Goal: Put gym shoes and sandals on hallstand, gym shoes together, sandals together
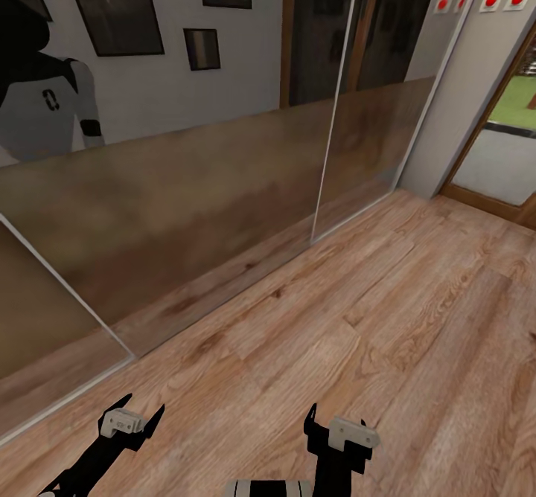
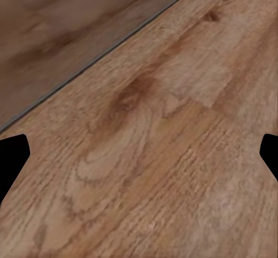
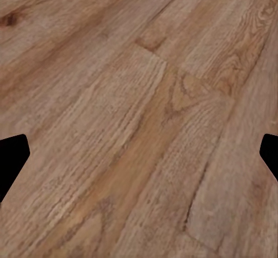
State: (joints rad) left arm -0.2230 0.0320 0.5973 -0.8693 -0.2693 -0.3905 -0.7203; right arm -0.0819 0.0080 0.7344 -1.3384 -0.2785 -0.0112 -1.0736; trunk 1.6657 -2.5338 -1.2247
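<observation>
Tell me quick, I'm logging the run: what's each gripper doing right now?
Left gripper: open, holding nothing, above the corridor floor.
Right gripper: open, holding nothing.

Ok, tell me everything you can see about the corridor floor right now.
The floor is warm brown wood-grain plank flooring with darker knots and visible plank seams, running diagonally across the head view. It looks flat and matte. Along one side it meets a mirrored sliding door that reflects the planks; at the far end it reaches a wall and a doorway. The open left end effector and right end effector hang above it, not touching.
</observation>
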